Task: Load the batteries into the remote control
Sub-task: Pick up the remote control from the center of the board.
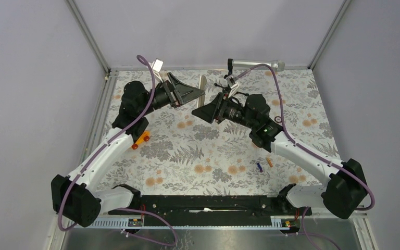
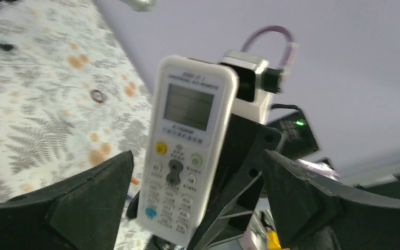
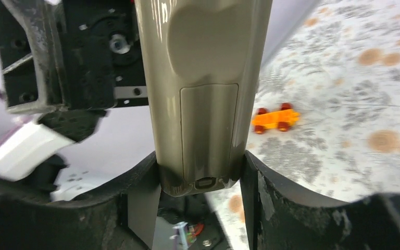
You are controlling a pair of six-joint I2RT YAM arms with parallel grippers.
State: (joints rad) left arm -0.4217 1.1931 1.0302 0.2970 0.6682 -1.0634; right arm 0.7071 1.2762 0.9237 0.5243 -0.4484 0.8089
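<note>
"Remote control [image 3: 203,104] up close: how does it look?"
"Tan back, battery cover [image 3: 208,130] shut, white keypad face. It stands upright in mid-air, lower end pinched in my right end effector [image 3: 200,179]. My left end effector [image 2: 198,161] gapes wide, holding nothing."
"And around?"
"Floral table [image 1: 213,151]; batteries [image 1: 259,166] at 4 o'clock, orange toy car [image 1: 141,139] at 9. Plain lilac walls [image 1: 203,31]."
</note>
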